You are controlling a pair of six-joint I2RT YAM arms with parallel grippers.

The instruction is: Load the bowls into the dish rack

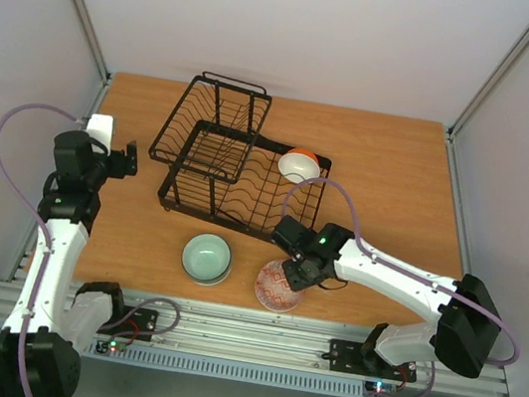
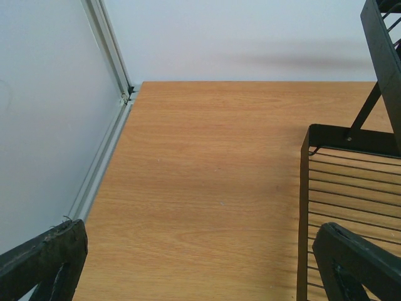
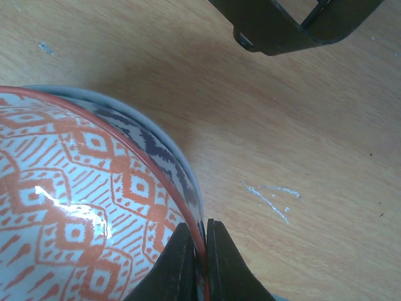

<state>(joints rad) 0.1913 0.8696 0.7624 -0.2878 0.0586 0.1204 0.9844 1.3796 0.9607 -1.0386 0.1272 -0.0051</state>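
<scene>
Rim pinch on the patterned bowl point(image 3: 81, 207): the right end effector point(image 3: 199, 251) is closed narrow, one finger inside the wall and one outside. I judge that thin edge to be the only part of a round bowl such slim jaws can hold. The bowl appears to rest in another bowl on the tabletop point(image 1: 398, 179) near its front edge, just in front of the dish rack point(image 1: 219, 166), which already carries an orange-and-white bowl point(image 1: 299, 165) at its right rear corner. A green bowl point(image 1: 207, 257) waits to the left. The left end effector point(image 1: 130, 159) hangs wide and empty beside the rack — out of the way
</scene>
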